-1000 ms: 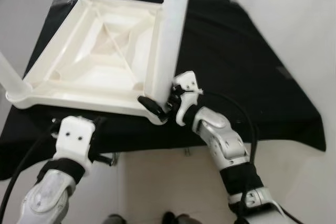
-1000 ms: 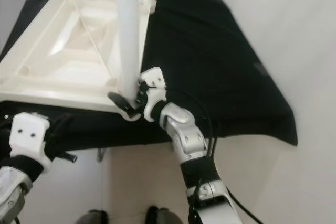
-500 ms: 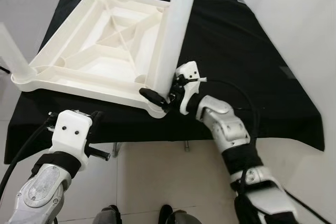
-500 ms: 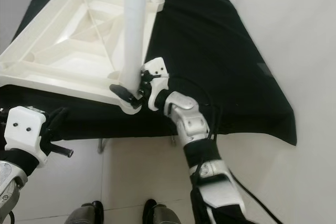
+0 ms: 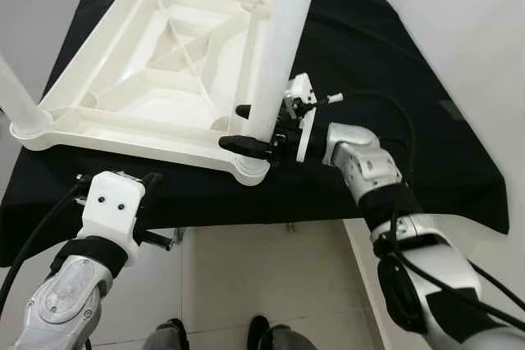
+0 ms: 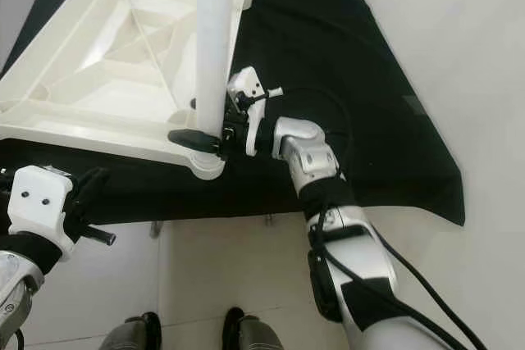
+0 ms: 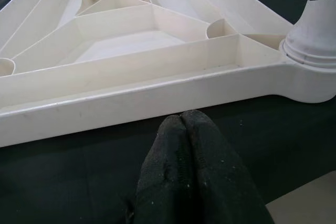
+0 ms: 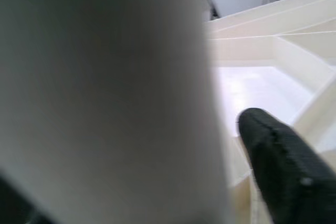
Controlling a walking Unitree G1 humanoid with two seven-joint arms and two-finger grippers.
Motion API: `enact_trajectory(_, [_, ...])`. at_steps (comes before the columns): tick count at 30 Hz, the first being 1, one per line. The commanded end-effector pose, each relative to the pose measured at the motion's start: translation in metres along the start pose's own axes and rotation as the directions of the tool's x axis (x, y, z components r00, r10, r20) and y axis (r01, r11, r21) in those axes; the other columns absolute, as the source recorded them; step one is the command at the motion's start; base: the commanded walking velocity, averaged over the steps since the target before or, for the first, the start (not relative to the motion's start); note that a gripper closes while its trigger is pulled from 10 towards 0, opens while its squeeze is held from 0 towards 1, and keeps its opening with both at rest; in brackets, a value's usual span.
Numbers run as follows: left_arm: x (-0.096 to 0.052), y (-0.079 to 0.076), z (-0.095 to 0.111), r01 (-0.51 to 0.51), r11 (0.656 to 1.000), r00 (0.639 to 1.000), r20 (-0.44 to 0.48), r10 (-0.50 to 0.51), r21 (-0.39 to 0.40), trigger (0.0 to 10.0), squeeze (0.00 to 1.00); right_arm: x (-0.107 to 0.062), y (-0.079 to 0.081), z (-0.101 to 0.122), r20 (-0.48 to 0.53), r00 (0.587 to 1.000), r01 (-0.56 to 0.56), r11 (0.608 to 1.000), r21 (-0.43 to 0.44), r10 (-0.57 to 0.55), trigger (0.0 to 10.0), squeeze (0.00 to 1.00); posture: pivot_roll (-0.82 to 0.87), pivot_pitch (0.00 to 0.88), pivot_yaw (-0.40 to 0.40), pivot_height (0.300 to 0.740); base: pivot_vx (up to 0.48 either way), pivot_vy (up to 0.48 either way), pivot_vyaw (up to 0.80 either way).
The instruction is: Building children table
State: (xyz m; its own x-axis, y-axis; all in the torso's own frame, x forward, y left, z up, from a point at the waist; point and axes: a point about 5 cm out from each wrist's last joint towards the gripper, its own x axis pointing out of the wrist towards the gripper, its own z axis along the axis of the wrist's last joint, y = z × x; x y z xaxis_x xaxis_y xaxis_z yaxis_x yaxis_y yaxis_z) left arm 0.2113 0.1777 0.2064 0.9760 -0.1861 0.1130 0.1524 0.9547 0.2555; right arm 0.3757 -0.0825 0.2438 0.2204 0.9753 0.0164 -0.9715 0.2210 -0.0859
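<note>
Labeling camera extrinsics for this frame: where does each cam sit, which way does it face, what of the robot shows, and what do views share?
Left eye: head, looking down at the upturned white table on the black cloth; both arms show.
Right eye: same scene, shifted; right gripper straddles the near table leg.
Left wrist: low beside the table's edge, facing its ribbed underside; left gripper shut.
Right wrist: pressed to the leg, one black finger showing.
Shared: table and leg.
</note>
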Motion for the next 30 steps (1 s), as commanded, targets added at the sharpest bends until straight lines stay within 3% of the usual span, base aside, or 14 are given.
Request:
enact_trajectory(1, [-0.003, -0.004, -0.001, 0.009, 1.0, 1.0, -0.007, -0.009, -0.008, 10.0, 0.0, -0.006, -0.003, -0.002, -0.007, 1.0, -0.011, 1.0, 0.014, 0.011, 0.0, 0.0, 0.2, 0.265, -0.177, 0.74, 0.0, 0.0, 0.0])
enact_trajectory(8, [-0.003, -0.006, -0.001, 0.01, 1.0, 1.0, -0.007, -0.01, -0.014, 10.0, 0.0, -0.012, -0.008, -0.002, -0.019, 1.0, 0.017, 1.0, 0.018, -0.017, 0.0, 0.0, 0.17, 0.269, -0.186, 0.74, 0.0, 0.0, 0.0])
enact_trajectory(12, [-0.004, -0.006, -0.001, 0.01, 1.0, 1.0, -0.007, -0.01, -0.017, 10.0, 0.0, -0.019, -0.014, -0.005, -0.023, 0.989, 0.146, 0.989, 0.008, -0.145, 0.0, 0.0, 0.16, 0.269, -0.188, 0.74, 0.0, 0.0, 0.0])
enact_trajectory(13, [-0.004, -0.005, -0.001, 0.008, 1.0, 1.0, -0.009, -0.008, -0.017, 10.0, 0.0, -0.025, -0.016, -0.015, -0.035, 0.953, 0.303, 0.953, 0.017, -0.302, 0.0, 0.0, 0.15, 0.276, -0.192, 0.74, 0.0, 0.0, 0.0])
enact_trajectory(15, [-0.005, -0.004, -0.002, 0.007, 1.0, 1.0, -0.01, -0.008, -0.017, 10.0, 0.0, -0.027, -0.016, -0.02, -0.037, 0.934, 0.356, 0.934, 0.024, -0.355, 0.0, 0.0, 0.15, 0.276, -0.192, 0.74, 0.0, 0.0, 0.0])
enact_trajectory(16, [-0.006, -0.003, -0.003, 0.009, 1.0, 1.0, -0.014, -0.009, -0.015, 10.0, 0.0, -0.032, -0.01, -0.044, -0.104, 0.747, 0.659, 0.752, -0.01, -0.656, 0.0, 0.0, 0.14, 0.28, -0.19, 0.74, 0.0, 0.0, 0.0])
enact_trajectory(17, [-0.006, -0.003, -0.003, 0.009, 1.0, 1.0, -0.014, -0.009, -0.015, 10.0, 0.0, -0.032, -0.01, -0.044, -0.104, 0.747, 0.659, 0.752, -0.01, -0.656, 0.0, 0.0, 0.14, 0.28, -0.19, 0.74, 0.0, 0.0, 0.0])
enact_trajectory(18, [-0.006, -0.002, -0.003, 0.012, 1.0, 1.0, -0.016, -0.012, -0.016, 10.0, 0.0, -0.043, -0.003, -0.058, -0.158, 0.564, 0.803, 0.583, -0.122, -0.811, 0.0, 0.0, 0.13, 0.284, -0.176, 0.74, 0.0, 0.0, 0.0])
enact_trajectory(19, [-0.006, -0.002, -0.003, 0.012, 1.0, 1.0, -0.016, -0.012, -0.016, 10.0, 0.0, -0.043, -0.003, -0.058, -0.158, 0.564, 0.803, 0.583, -0.122, -0.811, 0.0, 0.0, 0.13, 0.284, -0.176, 0.74, 0.0, 0.0, 0.0])
enact_trajectory(20, [-0.006, -0.003, -0.003, 0.018, 1.0, 1.0, -0.019, -0.019, -0.013, 10.0, 0.0, -0.044, 0.016, -0.066, -0.156, 0.52, 0.82, 0.542, -0.182, -0.84, 0.0, 0.0, 0.15, 0.287, -0.168, 0.74, 0.0, 0.0, 0.0])
enact_trajectory(24, [-0.006, -0.003, -0.004, 0.028, 0.999, 0.999, -0.021, -0.029, -0.016, 10.0, 0.0, -0.038, 0.035, -0.073, -0.153, 0.539, 0.803, 0.56, -0.206, -0.828, 0.0, 0.0, 0.13, 0.274, -0.154, 0.74, 0.0, 0.0, 0.0])
enact_trajectory(25, [-0.005, -0.004, -0.004, 0.034, 0.999, 0.999, -0.022, -0.034, -0.016, 10.0, 0.0, -0.033, 0.033, -0.073, -0.142, 0.577, 0.778, 0.594, -0.205, -0.804, 0.0, 0.0, 0.14, 0.274, -0.158, 0.74, 0.0, 0.0, 0.0])
enact_trajectory(26, [-0.005, -0.005, -0.004, 0.037, 0.999, 0.999, -0.021, -0.038, -0.016, 10.0, 0.0, -0.028, 0.024, -0.07, -0.131, 0.585, 0.775, 0.599, -0.199, -0.8, 0.0, 0.0, 0.15, 0.273, -0.162, 0.74, 0.0, 0.0, 0.0])
enact_trajectory(30, [-0.006, -0.001, -0.004, 0.022, 1.0, 0.999, -0.023, -0.022, -0.008, 10.0, 0.0, -0.014, 0.002, -0.054, -0.065, 0.587, 0.787, 0.587, -0.191, -0.807, 0.0, 0.0, 0.16, 0.269, -0.147, 0.74, 0.0, 0.0, 0.0])
